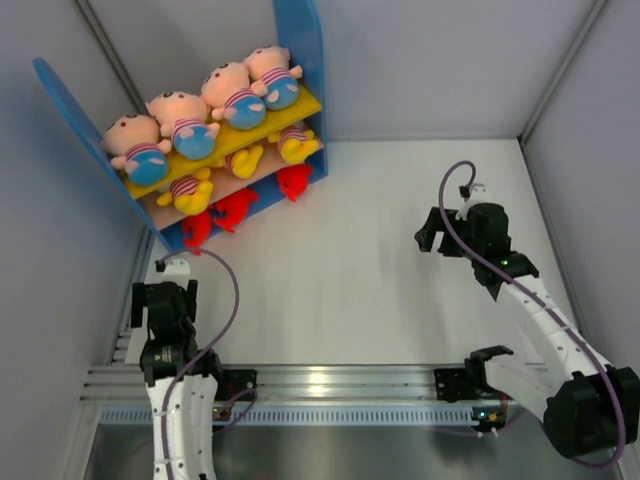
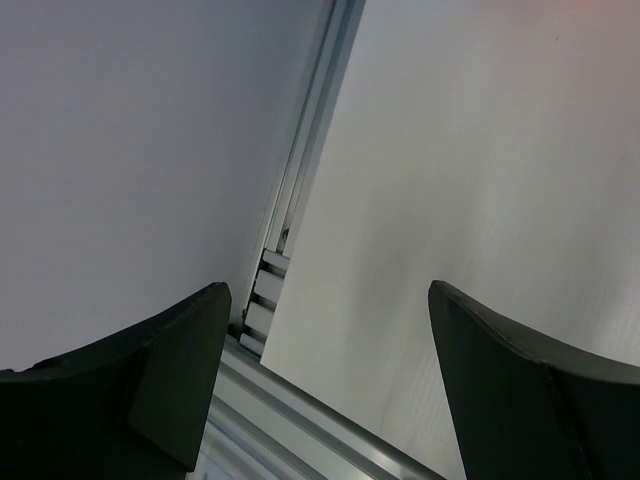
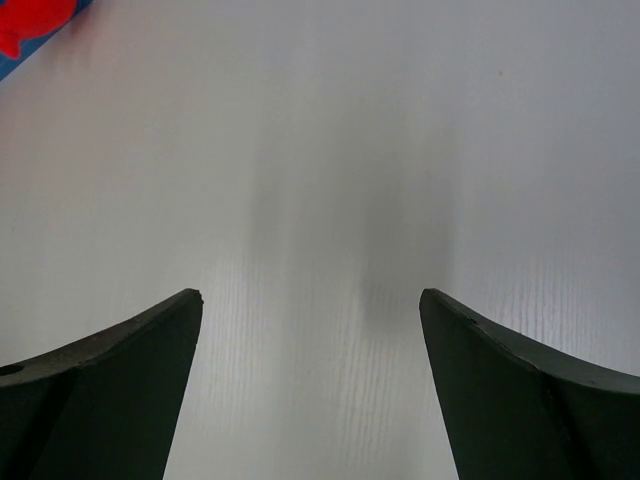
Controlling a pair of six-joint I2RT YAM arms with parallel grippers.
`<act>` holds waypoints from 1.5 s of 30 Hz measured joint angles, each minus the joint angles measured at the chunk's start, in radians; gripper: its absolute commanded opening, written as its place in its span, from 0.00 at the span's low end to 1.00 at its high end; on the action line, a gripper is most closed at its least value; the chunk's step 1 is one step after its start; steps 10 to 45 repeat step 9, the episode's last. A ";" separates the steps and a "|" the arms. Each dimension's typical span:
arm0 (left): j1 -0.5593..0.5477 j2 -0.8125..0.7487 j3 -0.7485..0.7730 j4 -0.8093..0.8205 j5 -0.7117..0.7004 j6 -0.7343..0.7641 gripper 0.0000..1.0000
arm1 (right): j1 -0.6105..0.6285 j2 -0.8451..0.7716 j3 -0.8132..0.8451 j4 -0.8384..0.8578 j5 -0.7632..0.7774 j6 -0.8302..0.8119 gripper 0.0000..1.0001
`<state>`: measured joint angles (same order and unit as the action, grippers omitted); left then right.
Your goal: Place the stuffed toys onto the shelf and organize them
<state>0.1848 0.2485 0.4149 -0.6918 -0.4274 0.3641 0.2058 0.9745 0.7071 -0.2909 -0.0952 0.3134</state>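
Observation:
The shelf [image 1: 302, 40] stands at the back left, with blue side panels and a yellow upper board [image 1: 232, 138]. Several pink-faced dolls [image 1: 178, 122] lie in a row on the upper board. Yellow striped creatures [image 1: 188, 190] sit on the lower board. Red monsters [image 1: 236, 207] sit at the bottom; one red monster's edge shows in the right wrist view [image 3: 30, 22]. My left gripper [image 1: 162, 300] is open and empty at the near left, by the wall. My right gripper [image 1: 440, 232] is open and empty over the white table, right of the shelf.
An aluminium rail [image 1: 330, 382] runs along the near edge between the arm bases; it also shows in the left wrist view [image 2: 300, 420]. Grey walls [image 1: 60, 330] enclose the table on the left, back and right.

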 measured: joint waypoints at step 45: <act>0.022 0.008 -0.005 0.003 0.002 0.000 0.86 | -0.001 0.095 0.000 0.103 0.039 -0.007 0.91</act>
